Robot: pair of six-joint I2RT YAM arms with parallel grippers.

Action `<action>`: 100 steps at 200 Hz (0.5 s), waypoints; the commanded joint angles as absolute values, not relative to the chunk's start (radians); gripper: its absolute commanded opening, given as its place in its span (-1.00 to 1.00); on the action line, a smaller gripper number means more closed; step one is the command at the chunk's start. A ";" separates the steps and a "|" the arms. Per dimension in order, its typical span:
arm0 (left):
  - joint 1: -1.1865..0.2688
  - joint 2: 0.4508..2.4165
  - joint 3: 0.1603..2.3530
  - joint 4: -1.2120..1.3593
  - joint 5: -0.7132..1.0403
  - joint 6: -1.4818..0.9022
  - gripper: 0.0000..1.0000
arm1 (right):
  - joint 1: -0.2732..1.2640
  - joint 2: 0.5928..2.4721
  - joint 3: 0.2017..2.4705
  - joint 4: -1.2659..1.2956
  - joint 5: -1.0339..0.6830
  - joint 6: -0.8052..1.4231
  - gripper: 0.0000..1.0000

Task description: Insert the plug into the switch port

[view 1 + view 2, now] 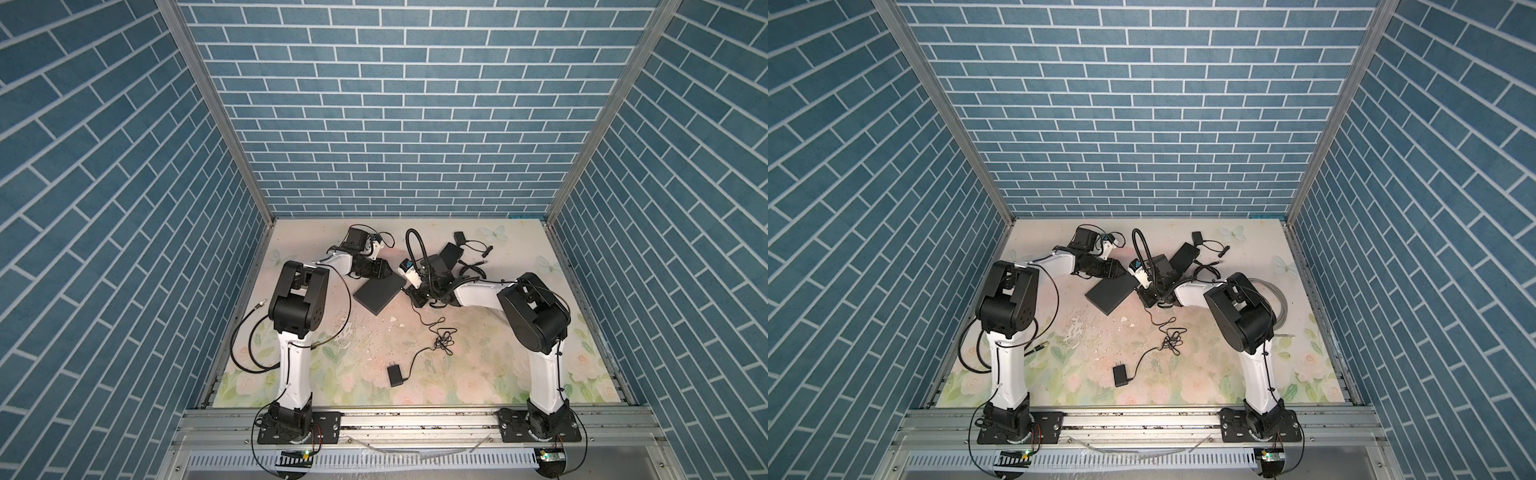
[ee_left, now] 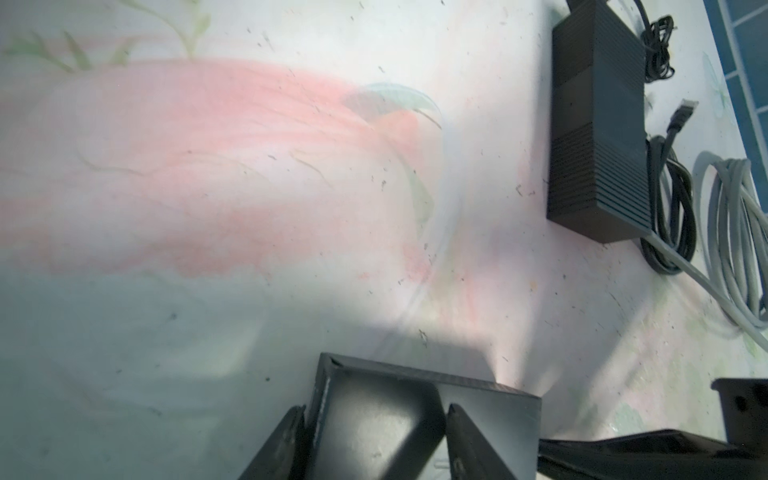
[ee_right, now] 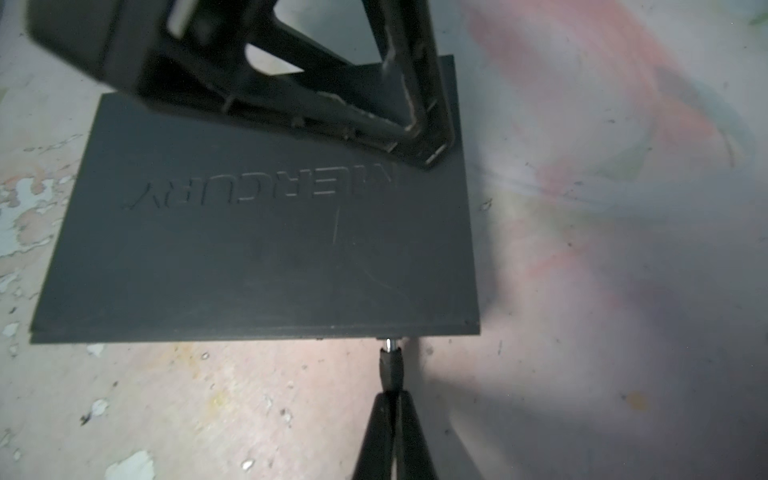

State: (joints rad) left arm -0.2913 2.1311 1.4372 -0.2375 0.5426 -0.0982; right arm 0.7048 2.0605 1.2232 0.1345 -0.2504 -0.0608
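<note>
On the bench point(image 1: 457, 374), just past centre toward 12 o'clock: plug point(image 3: 390, 365) at the switch point(image 3: 266, 232) edge.
Slim black barrel plug, silver tip touching the long side of the flat dark-grey "MERCURY" switch. In both top views its long axis points about 10 o'clock. Right gripper point(image 3: 391, 399) fingers are clamped on the plug; left gripper point(image 2: 374, 409) fingers clamp the switch's far corner.

Blue brick-patterned walls point(image 1: 395, 124) close in on three sides, with aluminium posts point(image 1: 216, 112) at the back corners. Below lies a pale floral mat point(image 1: 478, 365), scuffed mid-frame; a metal rail point(image 1: 415, 419) crosses the bottom.
</note>
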 commanded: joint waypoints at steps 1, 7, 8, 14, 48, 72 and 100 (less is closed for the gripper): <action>-0.496 2.160 1.360 -0.494 0.958 -0.163 0.07 | 0.736 2.145 1.393 0.569 -0.211 -0.003 -1.00; -0.495 2.158 1.359 -0.494 0.960 -0.164 0.07 | 0.738 2.151 1.399 0.568 -0.204 -0.003 -1.00; -0.495 2.157 1.359 -0.493 0.960 -0.163 0.07 | 0.738 2.152 1.400 0.569 -0.203 -0.003 -1.00; -0.495 2.155 1.356 -0.491 0.959 -0.162 0.07 | 0.738 2.157 1.406 0.569 -0.203 -0.002 -1.00; -0.495 2.175 1.386 -0.528 0.945 -0.124 0.06 | 0.741 2.154 1.393 0.561 -0.264 -0.015 -1.00; -0.480 2.200 1.419 -0.569 0.903 -0.099 0.06 | 0.741 2.098 1.325 0.551 -0.301 -0.041 -0.91; -0.426 2.196 1.451 -0.603 0.826 -0.088 0.06 | 0.728 2.000 1.233 0.458 -0.301 -0.086 -0.57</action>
State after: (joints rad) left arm -0.2947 2.1429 1.4773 -0.2863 0.4976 -0.0856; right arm 0.7029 2.0922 1.2644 0.1833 -0.2165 -0.0689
